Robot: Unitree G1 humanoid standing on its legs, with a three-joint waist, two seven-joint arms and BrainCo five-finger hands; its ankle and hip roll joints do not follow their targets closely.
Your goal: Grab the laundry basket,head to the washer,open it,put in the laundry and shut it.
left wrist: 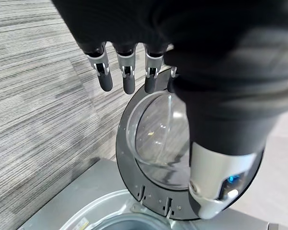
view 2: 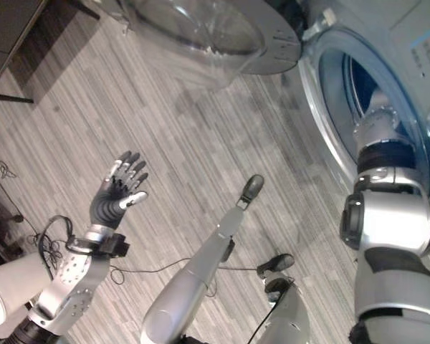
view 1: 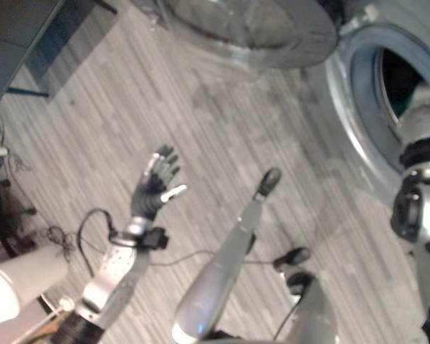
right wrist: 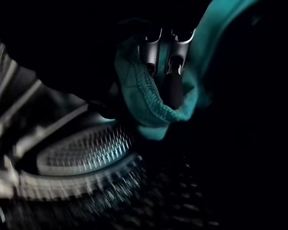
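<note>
Grey striped wooden floor (view 1: 222,129) fills the room under the robot. At the far left stands a dark cabinet (view 1: 18,39). Next comes the left hand (view 2: 118,190), raised over the floor with its fingers straight and spread apart, holding nothing (its wrist view looks past the fingers at the washer door). The round glass door (view 2: 208,29) of the washer is swung wide open, near the top of the head views. To the right is the washer (view 2: 330,122) with its silver ring around the dark drum. The right arm reaches into this opening. Inside the drum, the right hand (right wrist: 165,60) has its fingers curled on a teal cloth (right wrist: 149,98), which hangs from them over the ribbed drum wall (right wrist: 86,151).
</note>
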